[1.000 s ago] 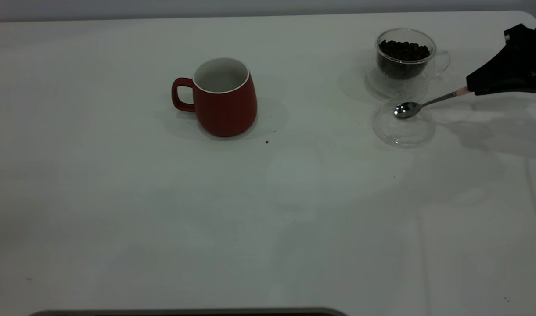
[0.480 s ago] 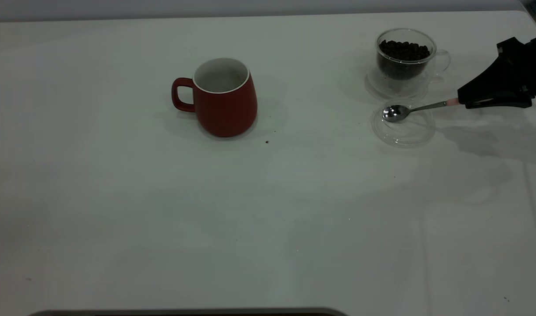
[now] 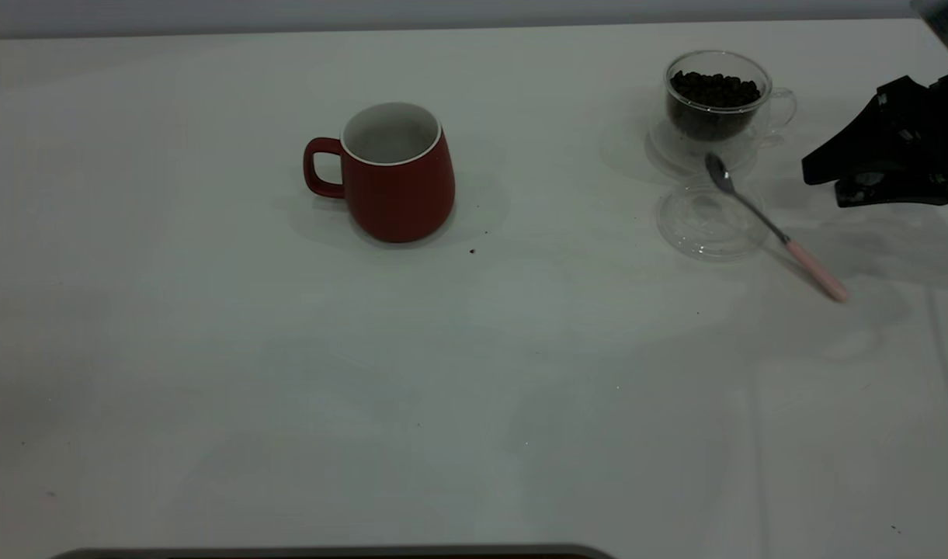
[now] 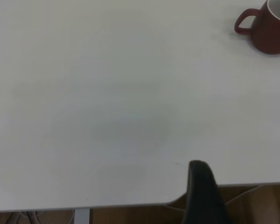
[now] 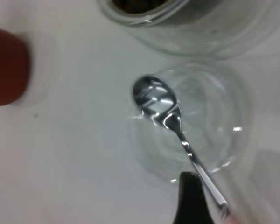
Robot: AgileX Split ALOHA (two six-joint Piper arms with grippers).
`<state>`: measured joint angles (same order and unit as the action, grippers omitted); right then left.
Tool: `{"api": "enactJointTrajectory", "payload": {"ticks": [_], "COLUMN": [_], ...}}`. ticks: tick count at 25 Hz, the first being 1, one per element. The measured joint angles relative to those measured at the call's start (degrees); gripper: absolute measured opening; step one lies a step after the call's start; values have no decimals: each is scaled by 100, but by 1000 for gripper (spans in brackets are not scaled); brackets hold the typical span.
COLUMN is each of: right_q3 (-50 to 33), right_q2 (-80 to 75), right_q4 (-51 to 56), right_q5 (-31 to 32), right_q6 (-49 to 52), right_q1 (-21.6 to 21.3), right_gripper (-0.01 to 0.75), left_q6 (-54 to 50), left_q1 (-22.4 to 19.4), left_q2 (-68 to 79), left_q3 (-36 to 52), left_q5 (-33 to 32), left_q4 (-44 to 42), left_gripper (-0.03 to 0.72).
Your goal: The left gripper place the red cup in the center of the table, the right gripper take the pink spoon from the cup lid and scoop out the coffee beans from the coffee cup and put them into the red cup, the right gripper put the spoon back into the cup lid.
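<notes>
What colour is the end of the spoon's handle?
Pale pink, on the small metal spoon; the exterior view shows it best.

White table (image 3: pixel 210 349) — red cup (image 3: pixel 396 175) mid-table, coffee cup (image 3: pixel 714 109), cup lid (image 3: pixel 706 229), dark specks.

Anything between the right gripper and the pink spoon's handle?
Nothing visible. The metal teaspoon with the pale pink handle is still falling over the clear round lid, handle end over the white table; only bare tabletop separates it from the black right gripper.
</notes>
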<state>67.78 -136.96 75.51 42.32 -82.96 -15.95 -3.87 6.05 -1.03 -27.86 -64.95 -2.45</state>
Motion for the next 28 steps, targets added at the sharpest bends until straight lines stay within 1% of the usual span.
{"api": "enactJointTrajectory", "payload": {"ticks": [4, 7, 14, 18, 21, 22, 26, 28], "right_q3": [0, 0, 0, -1, -20, -33, -273, -647], "right_q2": [40, 172, 1221, 2369, 3500, 3951, 5680, 6603], "right_q4": [189, 211, 113, -337, -1327, -1878, -4536, -5823], "right_q5": [-456, -457, 107, 885, 1344, 1428, 1860, 2143], "right_q6": [-61, -60, 201, 747, 1687, 2097, 4553, 5670], "right_q1": [0, 0, 0, 53, 198, 267, 378, 378], "right_gripper": [578, 578, 578, 577, 577, 577, 573, 572], "left_q6": [0, 0, 0, 0, 11, 11, 16, 16], "left_q1": [0, 0, 0, 0, 0, 0, 0, 0], "left_q2": [0, 0, 0, 0, 0, 0, 0, 0], "left_q3": [0, 0, 0, 0, 0, 0, 0, 0], "left_q5": [0, 0, 0, 0, 0, 0, 0, 0], "left_q4": [0, 0, 0, 0, 0, 0, 0, 0], "left_gripper": [495, 495, 495, 495, 495, 495, 495, 495]}}
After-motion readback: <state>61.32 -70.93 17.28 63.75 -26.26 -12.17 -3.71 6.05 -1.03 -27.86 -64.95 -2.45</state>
